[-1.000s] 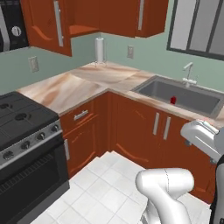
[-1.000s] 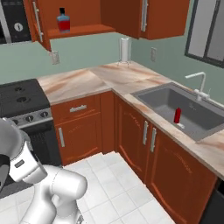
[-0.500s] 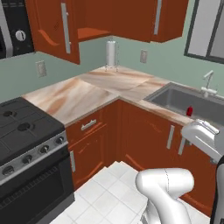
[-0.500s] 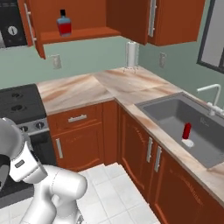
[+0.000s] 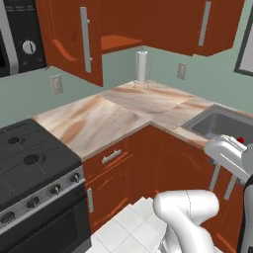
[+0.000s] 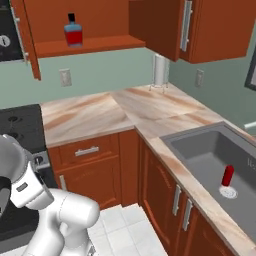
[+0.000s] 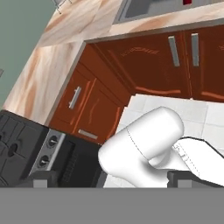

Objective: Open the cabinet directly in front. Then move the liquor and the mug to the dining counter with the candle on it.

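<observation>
No brand, label or writing can be read on anything here.

Nearest, the white arm is folded low over the tiled floor (image 6: 131, 227), its elbow bulging at the bottom of both base views. The gripper (image 7: 111, 177) points down at the robot's own body and the floor; its two dark finger tips stand wide apart, with nothing between them.

Beyond the arm, on the left, is the black stove (image 5: 29, 183). To its right the marble worktop (image 5: 106, 118) turns the corner above the low drawers (image 6: 86, 150) toward the sink (image 6: 215, 160), where a small red item (image 6: 227, 176) stands upright in the basin.

Since the earlier frames both base views have swung: the whole scene has shifted, so the camera has moved, not the things. The stove now takes up more of the left base view and the sink has slid toward the right edge.

Farthest, a paper-towel roll (image 6: 160, 70) stands on the worktop against the green wall. Above, the cabinet (image 5: 69, 39) has its left door swung open. On its bottom shelf the liquor (image 6: 73, 31) stands upright, well apart from the gripper.
</observation>
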